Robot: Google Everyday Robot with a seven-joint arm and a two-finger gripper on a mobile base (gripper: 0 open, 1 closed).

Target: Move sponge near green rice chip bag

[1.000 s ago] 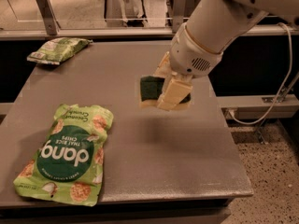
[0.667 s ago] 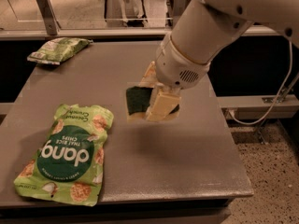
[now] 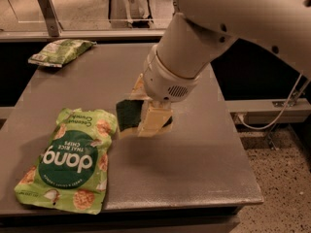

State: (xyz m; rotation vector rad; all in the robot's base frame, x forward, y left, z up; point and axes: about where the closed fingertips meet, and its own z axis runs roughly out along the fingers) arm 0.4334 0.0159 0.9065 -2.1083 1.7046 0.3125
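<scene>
The gripper (image 3: 144,123) hangs low over the grey surface (image 3: 194,164), fingers (image 3: 154,121) opening to release the sponge (image 3: 127,114), which sits just beside the upper right corner of the green rice chip bag (image 3: 68,161).

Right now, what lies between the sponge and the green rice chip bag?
Camera view: only a thin strip of bare table separates the sponge, being released by the gripper over mid-table, from the green rice chip bag.
</scene>
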